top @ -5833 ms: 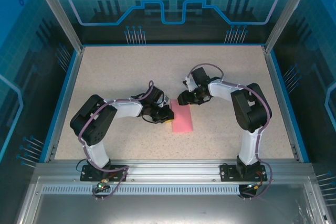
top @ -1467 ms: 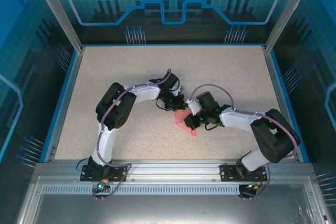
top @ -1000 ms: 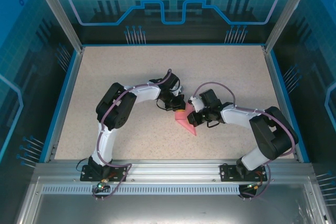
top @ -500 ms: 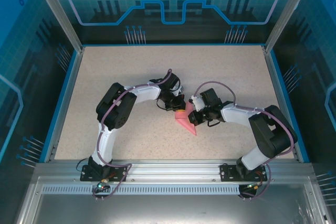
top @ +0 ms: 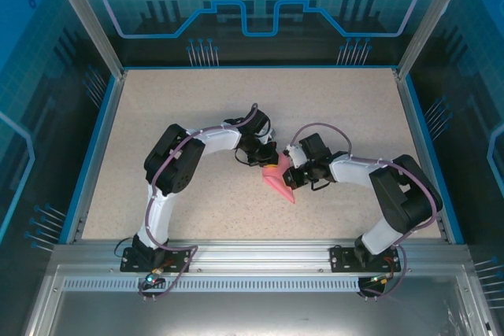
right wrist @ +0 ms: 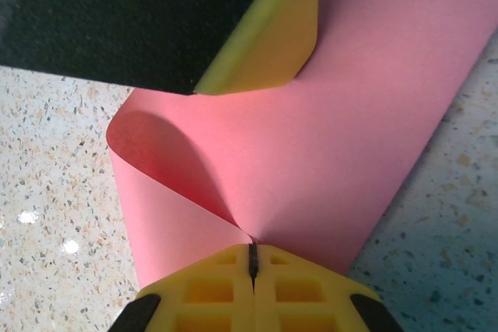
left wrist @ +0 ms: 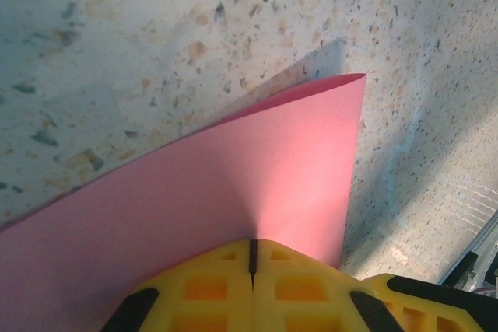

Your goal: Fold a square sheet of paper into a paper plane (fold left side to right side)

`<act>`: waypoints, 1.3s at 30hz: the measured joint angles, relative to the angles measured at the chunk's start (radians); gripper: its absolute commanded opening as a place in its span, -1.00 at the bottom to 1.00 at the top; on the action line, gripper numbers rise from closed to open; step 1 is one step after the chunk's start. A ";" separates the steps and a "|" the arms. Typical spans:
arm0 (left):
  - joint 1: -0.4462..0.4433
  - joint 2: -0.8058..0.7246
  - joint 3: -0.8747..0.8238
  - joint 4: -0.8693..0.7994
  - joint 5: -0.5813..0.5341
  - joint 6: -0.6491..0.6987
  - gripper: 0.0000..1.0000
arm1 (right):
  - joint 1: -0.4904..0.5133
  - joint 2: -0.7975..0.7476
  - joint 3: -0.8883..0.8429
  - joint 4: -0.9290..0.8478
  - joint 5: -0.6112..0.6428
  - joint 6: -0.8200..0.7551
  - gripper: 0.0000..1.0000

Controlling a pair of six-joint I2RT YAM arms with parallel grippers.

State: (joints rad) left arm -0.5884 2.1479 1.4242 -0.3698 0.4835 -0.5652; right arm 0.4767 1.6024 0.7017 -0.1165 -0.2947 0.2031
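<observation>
The square sheet of paper lies curled near the middle of the tabletop. The right gripper, jaws pressed together, pinches one edge. The left gripper, likewise closed, seems to nip the sheet's other end.

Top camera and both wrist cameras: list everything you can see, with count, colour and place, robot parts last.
square sheet of paper: one, pink-red, mid-table, partly folded, one flap curling up
tabletop: one, speckled beige, under everything
enclosure walls: several, translucent blue, around the table
metal rail: one, silver, near edge, carrying the arm bases
left arm: one, white and black, reaching in to the paper
right arm: one, white and black, reaching in to the paper
left claw: one, yellow, shut on the paper
right claw: one, yellow, shut on the paper
</observation>
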 measured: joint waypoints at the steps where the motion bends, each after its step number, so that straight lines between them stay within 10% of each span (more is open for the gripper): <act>1: 0.000 0.000 0.000 0.000 0.000 0.000 -0.91 | 0.000 0.001 0.000 0.000 0.000 0.000 -0.94; 39: -0.006 0.000 0.030 -0.050 -0.031 0.018 -0.64 | -0.009 0.042 0.035 -0.033 -0.036 0.031 -0.93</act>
State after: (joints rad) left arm -0.5941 2.1479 1.4544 -0.4198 0.4522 -0.5468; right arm 0.4675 1.6447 0.7372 -0.1493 -0.3309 0.2340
